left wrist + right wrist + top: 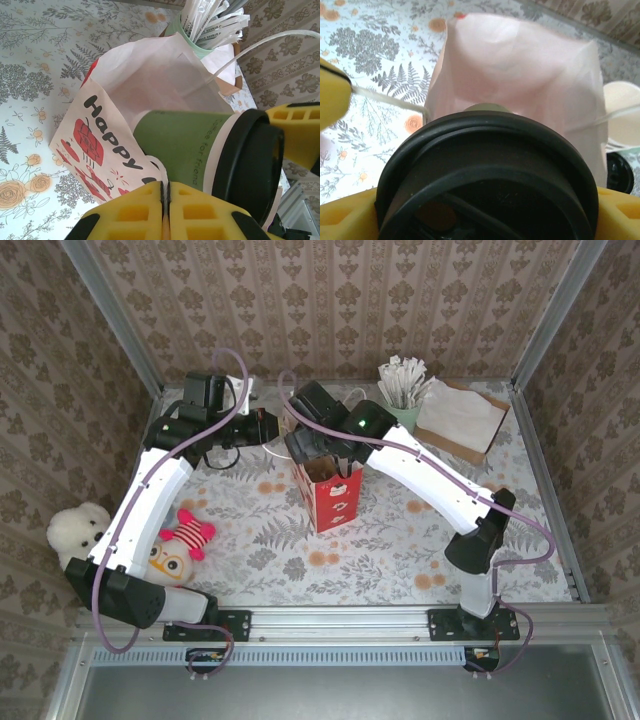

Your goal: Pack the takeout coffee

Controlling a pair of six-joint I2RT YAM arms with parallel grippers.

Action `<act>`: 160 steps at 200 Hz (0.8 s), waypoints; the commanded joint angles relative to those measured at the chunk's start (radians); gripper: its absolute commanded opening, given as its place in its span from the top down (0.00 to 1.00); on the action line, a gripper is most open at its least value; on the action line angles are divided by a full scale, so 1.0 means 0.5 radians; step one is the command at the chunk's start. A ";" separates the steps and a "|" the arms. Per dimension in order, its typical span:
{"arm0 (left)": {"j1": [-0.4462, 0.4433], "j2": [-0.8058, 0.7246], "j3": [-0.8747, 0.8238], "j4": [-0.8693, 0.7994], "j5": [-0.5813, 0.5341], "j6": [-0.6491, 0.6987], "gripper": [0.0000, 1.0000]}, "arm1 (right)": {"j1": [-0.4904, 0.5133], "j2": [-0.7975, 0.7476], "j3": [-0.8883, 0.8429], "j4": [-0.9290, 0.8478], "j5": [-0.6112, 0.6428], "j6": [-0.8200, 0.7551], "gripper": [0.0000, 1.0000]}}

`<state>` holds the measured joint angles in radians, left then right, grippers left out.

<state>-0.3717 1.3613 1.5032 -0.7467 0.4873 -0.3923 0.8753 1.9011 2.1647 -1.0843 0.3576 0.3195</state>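
Black-lidded takeout coffee sits gripped in the right jaws at the open paper bag's mouth. At frame left, the left jaws pinch its handle.

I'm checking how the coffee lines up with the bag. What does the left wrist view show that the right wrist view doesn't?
Only the left wrist view shows the takeout coffee's green side, its base toward the paper bag's open mouth, the bag's red printed front, and the cup of stirrers. Only the right wrist view shows the lid's top face up close and a cream cup beside the bag. Both show the black lid, the bag's white inside and the floral tablecloth.
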 commanded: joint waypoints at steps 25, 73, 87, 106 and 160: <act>-0.005 -0.093 -0.064 0.038 0.018 0.035 0.91 | -0.036 -0.034 -0.175 -0.103 -0.150 0.231 0.35; 0.035 -0.211 -0.160 -0.020 -0.098 0.072 0.91 | -0.102 -0.104 -0.342 -0.047 -0.243 0.312 0.35; 0.053 -0.259 -0.198 -0.012 -0.120 0.076 0.91 | -0.115 -0.123 -0.362 -0.040 -0.259 0.316 0.35; 0.085 -0.306 -0.232 -0.006 -0.138 0.077 0.90 | -0.131 -0.155 -0.357 -0.021 -0.274 0.309 0.35; 0.110 -0.315 -0.275 0.032 -0.070 0.079 0.89 | -0.131 -0.191 -0.356 0.103 -0.431 0.330 0.36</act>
<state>-0.3313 1.2289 1.3808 -0.7475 0.4538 -0.3794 0.8211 1.8355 2.0052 -1.0351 0.1814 0.4534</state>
